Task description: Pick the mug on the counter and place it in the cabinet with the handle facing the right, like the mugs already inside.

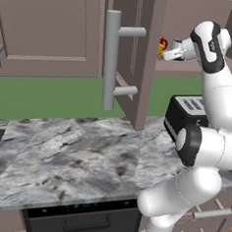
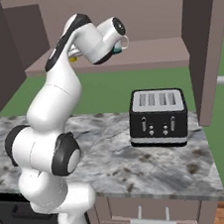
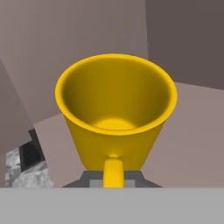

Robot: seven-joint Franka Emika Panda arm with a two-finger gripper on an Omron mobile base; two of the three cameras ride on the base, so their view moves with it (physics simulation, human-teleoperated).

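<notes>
1. One yellow mug (image 3: 116,113) is pinched in the claw (image 3: 113,177), jaws pressed together on the loop handle (image 3: 113,171) at the near side of the mug; the rim faces the hand camera.
2. Mug location: raised off the tabletop (image 1: 71,149), at the opening of the cabinet (image 1: 142,56), a sliver of yellow showing past the open door's edge in the left base view.
3. Risk: a grip on the thin handle alone looks weak; the mug could swing or slip if the wrist turns quickly.
4. Risk: the red mug (image 1: 163,43) sits just beside the incoming mug; a sideways drift could knock it.
5. Risk: releasing with the handle pointing toward the arm would likely leave the orientation wrong.
6. Counts: one yellow mug, one red mug, one white-and-teal mug (image 2: 120,44) partly hidden by the arm, one black toaster (image 2: 157,118), two open doors with grey bar handles (image 1: 111,58).
</notes>
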